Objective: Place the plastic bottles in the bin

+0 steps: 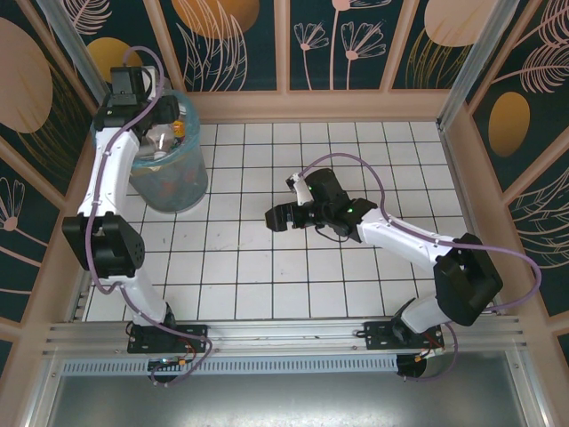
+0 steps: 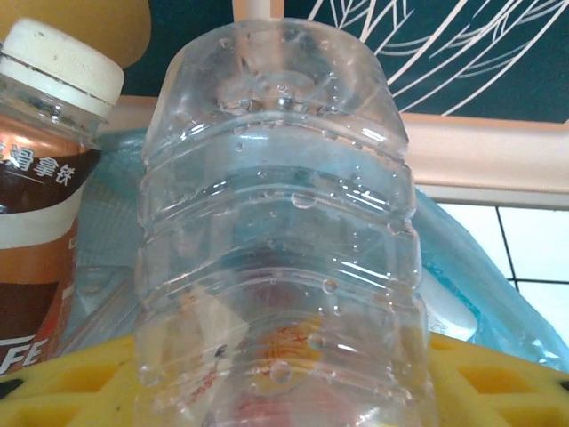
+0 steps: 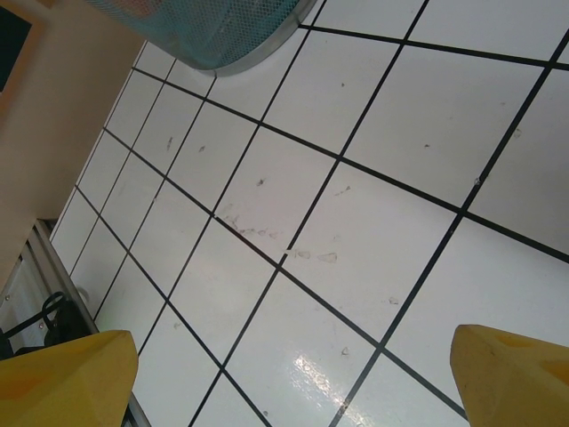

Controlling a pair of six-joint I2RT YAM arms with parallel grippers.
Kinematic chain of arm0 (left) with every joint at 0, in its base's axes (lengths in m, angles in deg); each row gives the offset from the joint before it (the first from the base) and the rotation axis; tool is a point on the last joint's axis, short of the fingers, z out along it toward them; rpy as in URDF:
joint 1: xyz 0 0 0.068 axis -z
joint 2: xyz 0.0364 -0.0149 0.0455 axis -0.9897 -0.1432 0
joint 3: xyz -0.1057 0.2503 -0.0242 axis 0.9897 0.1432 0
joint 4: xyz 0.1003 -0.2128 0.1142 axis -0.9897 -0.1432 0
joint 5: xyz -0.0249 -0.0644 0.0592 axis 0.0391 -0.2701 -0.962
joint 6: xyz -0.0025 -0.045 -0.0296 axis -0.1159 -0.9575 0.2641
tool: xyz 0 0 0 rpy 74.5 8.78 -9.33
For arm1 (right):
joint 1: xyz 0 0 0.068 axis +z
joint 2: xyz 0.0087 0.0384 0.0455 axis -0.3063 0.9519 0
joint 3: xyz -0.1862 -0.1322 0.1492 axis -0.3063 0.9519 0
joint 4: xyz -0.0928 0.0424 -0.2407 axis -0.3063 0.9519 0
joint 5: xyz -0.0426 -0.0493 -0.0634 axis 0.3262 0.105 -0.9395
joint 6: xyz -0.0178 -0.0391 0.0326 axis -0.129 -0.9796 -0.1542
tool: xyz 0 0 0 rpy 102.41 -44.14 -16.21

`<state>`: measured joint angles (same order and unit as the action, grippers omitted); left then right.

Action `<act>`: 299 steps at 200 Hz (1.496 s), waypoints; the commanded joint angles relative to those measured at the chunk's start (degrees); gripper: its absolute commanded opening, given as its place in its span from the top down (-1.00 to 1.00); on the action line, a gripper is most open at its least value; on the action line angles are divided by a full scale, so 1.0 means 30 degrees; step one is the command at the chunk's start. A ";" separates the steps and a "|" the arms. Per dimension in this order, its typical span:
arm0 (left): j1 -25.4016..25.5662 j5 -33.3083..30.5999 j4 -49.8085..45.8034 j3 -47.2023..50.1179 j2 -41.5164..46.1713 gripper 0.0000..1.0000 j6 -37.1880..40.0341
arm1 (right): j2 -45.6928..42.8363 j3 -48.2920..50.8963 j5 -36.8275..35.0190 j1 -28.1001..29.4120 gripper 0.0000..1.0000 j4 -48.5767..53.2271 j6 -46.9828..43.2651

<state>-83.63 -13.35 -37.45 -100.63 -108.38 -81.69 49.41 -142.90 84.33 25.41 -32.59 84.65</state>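
Near complete, by appearance.
Left pincer [image 2: 284, 365] straddles clear bottle [image 2: 280, 222] over bin [image 1: 182, 182], grip uncertain; right pincer [image 3: 293, 342] gapes empty.

From my remote station I see the table [image 1: 293, 267]: white tiles with dark grid lines, faintly scuffed, bearing the light-blue bin [image 1: 178, 185] upright near its far-left corner.

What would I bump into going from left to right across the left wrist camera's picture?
brown-labelled bottle with a white cap → clear bottle → white tiled table
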 commanded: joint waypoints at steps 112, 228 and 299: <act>-0.0111 0.0810 1.1900 0.9614 0.7633 0.12 0.1868 | 0.0269 -0.1370 -0.0230 0.0232 -0.83 -0.0461 -0.0272; -0.0117 0.1662 1.9704 1.3720 0.8219 0.50 0.2518 | 0.1783 -0.4495 -0.0197 0.0995 -0.81 -0.0182 -0.0723; -0.0169 0.0873 2.3513 1.8793 1.0022 0.57 0.4289 | 0.2274 -0.4519 -0.0098 0.1310 -0.81 -0.0438 -0.0640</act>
<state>-83.96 -10.58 28.47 -46.19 -79.20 -69.94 55.60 -156.06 84.16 28.47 -33.33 83.23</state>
